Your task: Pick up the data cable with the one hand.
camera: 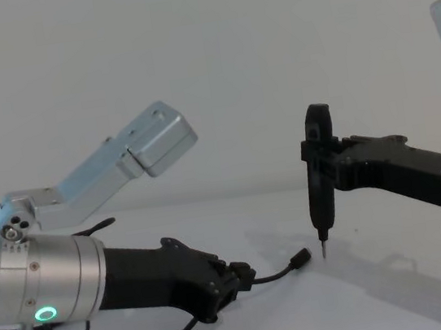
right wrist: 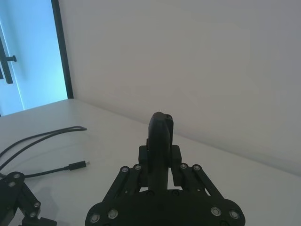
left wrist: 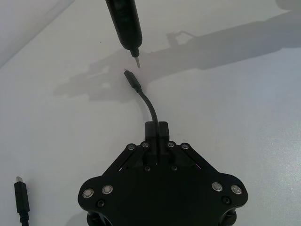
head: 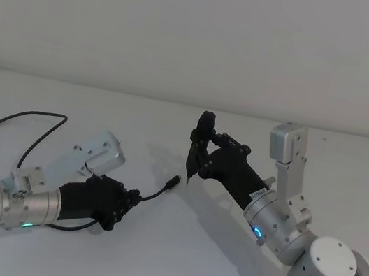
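My left gripper (head: 133, 197) lies low over the white table and is shut on the data cable (head: 154, 194), a thin black cable. A short curved length runs out past the fingers (left wrist: 156, 128) to a small black plug (left wrist: 132, 80) with a metal tip, held just above the table (camera: 301, 258). My right gripper (head: 203, 152) hovers a little beyond the plug. It is shut on a narrow black upright tool (camera: 320, 192) whose pin tip (left wrist: 137, 61) points down close to the plug. The two do not touch.
The rest of the black cable loops across the table (head: 221, 257) behind my left arm (head: 21, 116). A second, slimmer plug on a thin strand (right wrist: 77, 165) lies flat on the table beside my left gripper (left wrist: 21, 197). A white wall (head: 202, 35) closes the back.
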